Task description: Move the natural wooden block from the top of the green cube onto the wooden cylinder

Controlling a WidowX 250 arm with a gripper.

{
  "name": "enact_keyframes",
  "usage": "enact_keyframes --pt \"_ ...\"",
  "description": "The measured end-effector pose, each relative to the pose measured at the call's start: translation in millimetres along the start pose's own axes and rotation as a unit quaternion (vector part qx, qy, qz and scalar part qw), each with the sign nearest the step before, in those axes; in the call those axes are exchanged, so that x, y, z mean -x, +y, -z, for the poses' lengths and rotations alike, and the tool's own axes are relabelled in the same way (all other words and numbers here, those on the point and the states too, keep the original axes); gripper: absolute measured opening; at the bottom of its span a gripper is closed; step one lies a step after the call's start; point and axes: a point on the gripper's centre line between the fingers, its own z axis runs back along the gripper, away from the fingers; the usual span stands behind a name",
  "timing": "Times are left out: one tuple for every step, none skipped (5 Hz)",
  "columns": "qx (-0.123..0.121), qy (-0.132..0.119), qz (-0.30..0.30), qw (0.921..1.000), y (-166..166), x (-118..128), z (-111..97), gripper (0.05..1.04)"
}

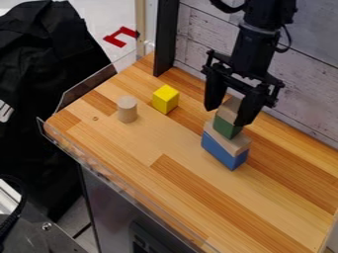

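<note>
In the camera view, the gripper [227,116] is released, its fingers spread around the top of a block stack [226,127] on the wooden table [165,143] – contact is perhaps there, I cannot tell. An uneven sideways push by one finger could topple the narrow upper part. I count one stack – seemingly four layers –, one yellow cube [165,99], one cylinder [127,109].

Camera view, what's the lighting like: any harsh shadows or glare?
Camera view: the light looks soft, with only faint shadows on the wooden tabletop; pale glints run along its clear edging; the yellow block's top is brighter than its sides; the claw and black cloth are so dark that little detail shows.
</note>
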Motion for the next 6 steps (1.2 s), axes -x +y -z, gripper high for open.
enact_keyframes --pt "0.001 -0.002 0.000 1.0000 0 -1 0 0.533" --pt "0.002 -0.005 -0.003 1.0000 0 -2 0 0.533" --pt "0.023 -0.020 -0.019 0.9993 3 1 -7 0.533" --pt "0.030 -0.036 -0.076 0.9960 24 14 -19 0.533" --pt "0.024 -0.024 -0.123 0.9919 40 21 -18 0.533" --pt "0.024 0.003 -0.171 0.9850 64 27 -7 0.533"
